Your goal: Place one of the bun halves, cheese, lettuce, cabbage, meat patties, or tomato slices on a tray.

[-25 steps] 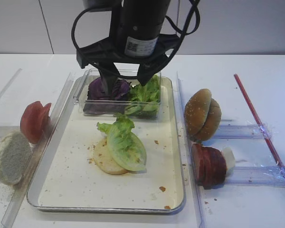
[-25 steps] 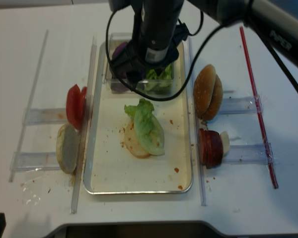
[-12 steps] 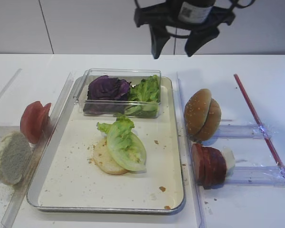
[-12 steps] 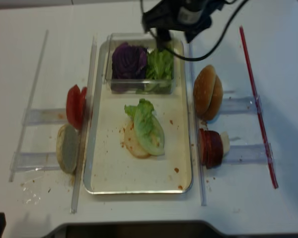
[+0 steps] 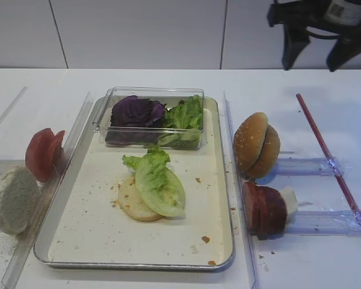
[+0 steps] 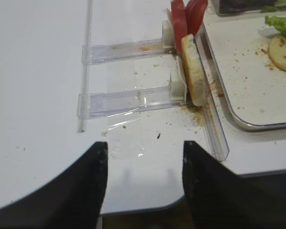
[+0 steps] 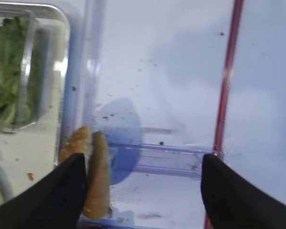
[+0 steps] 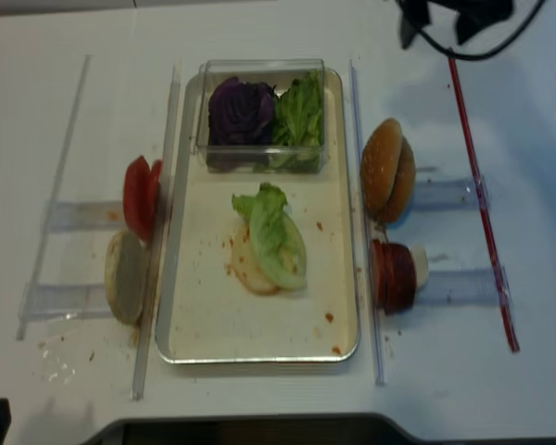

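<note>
moved: my right fingers (image 5: 311,62) left the clear box (image 5: 151,118) for counter's far-right corner | wide apart, empty | lettuce (image 5: 158,182) on bun disc (image 5: 132,201), tray (image 5: 96,241) centre | left fingers (image 6: 142,179) apart, empty | risk: leaf slides when stacking

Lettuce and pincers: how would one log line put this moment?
lettuce: on bun disc, in tray | right pincer: open, empty | left pincer: open, empty

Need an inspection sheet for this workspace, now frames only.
Surface: white table, crumbs beside the large silver metal tray.
Job's things: pale green lettuce leaf on a pale flat bun half in the tray; sesame bun halves, meat patties, tomato slices outside.
Clutter: clear plastic box, red rod.
End effectors: right end effector open, empty; left end effector open, empty.
Cables: black loop.
Surroundings: white wall.
</note>
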`<action>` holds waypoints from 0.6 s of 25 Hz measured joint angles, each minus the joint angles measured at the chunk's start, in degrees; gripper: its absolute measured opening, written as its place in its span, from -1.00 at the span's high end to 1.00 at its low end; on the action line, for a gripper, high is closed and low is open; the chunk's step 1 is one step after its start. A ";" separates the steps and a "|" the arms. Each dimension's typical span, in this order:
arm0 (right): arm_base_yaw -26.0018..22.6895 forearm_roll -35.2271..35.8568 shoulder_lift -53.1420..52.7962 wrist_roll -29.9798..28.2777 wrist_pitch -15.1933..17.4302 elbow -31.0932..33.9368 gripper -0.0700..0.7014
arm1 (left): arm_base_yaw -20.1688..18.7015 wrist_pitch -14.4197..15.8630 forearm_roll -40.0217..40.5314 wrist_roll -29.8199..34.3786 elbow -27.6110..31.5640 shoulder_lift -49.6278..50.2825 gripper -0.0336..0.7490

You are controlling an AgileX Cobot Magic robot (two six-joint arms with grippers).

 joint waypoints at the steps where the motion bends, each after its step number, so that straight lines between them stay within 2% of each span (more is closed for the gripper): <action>1: -1.45 -0.46 -1.07 -0.04 0.00 1.75 -0.53 | 0.00 0.00 0.00 0.00 0.00 0.00 0.04; 7: -7.60 -2.13 -8.32 -2.55 0.00 10.93 -0.53 | 0.00 0.00 0.00 0.00 0.00 0.00 0.04; 15: -8.06 -2.63 -16.04 -7.40 0.00 15.64 -0.52 | 0.00 0.00 0.00 0.00 0.00 0.00 0.04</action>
